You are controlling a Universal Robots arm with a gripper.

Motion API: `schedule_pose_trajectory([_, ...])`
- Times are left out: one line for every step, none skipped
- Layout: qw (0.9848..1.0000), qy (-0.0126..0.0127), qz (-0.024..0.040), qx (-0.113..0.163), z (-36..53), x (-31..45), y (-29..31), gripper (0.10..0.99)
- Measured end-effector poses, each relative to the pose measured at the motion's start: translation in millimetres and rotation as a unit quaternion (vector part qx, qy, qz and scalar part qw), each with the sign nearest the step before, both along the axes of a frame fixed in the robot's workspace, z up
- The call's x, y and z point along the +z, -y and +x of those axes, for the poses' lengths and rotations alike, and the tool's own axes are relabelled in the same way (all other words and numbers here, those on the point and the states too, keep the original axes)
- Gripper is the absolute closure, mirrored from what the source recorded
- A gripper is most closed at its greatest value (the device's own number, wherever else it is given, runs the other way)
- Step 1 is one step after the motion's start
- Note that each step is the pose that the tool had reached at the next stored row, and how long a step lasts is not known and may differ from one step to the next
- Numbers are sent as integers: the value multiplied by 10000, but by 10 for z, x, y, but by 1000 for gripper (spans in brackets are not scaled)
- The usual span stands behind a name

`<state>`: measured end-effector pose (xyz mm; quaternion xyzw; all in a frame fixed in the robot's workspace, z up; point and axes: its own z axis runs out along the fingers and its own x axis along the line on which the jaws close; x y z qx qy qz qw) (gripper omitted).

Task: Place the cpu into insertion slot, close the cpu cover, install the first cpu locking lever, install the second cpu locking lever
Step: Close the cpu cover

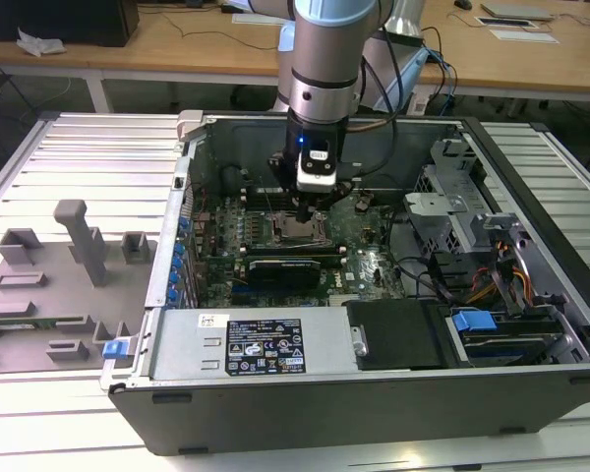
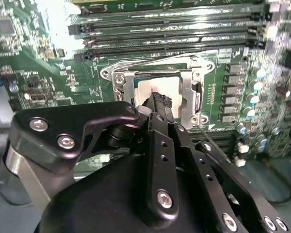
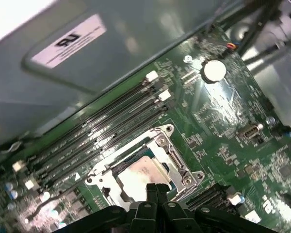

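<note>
Where the arm ends inside the open case: black two-fingered gripper (image 2: 160,100), fingertips drawn narrow together, nothing between them, poised right over the socket; contact with the chip cannot be told.

Directly under the tips: the cpu (image 2: 144,90), small flat square chip with a pale silvery-beige metal top, seated in the socket near the middle of the green motherboard (image 2: 12,29).

Around it: the cpu cover (image 2: 186,92), thin silvery metal frame plate, lying flat with its square window framing the chip. Both wrist views agree on this.

Beyond the socket: long black memory slots (image 2: 169,36), parallel rows running along one side of the frame.

Farther along the board, in the first wrist view: round silver coin battery (image 3: 213,70).

In the exterior view: long black card (image 1: 287,267) lying just beside the socket, toward the case's near wall; grey metal computer case (image 1: 374,398), lid off; grey moulded fixture tray (image 1: 69,256) outside the case, at the exterior view's left.
</note>
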<state>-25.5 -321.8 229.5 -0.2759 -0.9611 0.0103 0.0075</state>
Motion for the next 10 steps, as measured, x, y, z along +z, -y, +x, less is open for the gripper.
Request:
schedule_pose_trajectory([9998, 0, 0, 191, 0, 0, 0, 980])
schedule_pose_trajectory([9996, 0, 0, 286, 0, 0, 0, 980])
schedule_pose_trajectory([9993, 0, 0, 374, 0, -1, 0, 980])
schedule_pose_trajectory([9988, 0, 0, 482, 0, -1, 0, 980])
schedule_pose_trajectory([9983, 0, 0, 577, 0, -1, 0, 980])
schedule_pose_trajectory([9976, 0, 0, 687, 0, -1, 0, 980])
schedule_pose_trajectory([9969, 0, 0, 784, 0, -1, 0, 980])
schedule_pose_trajectory([9955, 0, 0, 949, 0, -1, 0, 980])
schedule_pose_trajectory([9938, 0, 0, 1115, 0, -1, 0, 980])
schedule_pose_trajectory([9923, 0, 0, 1242, 0, -2, 0, 980])
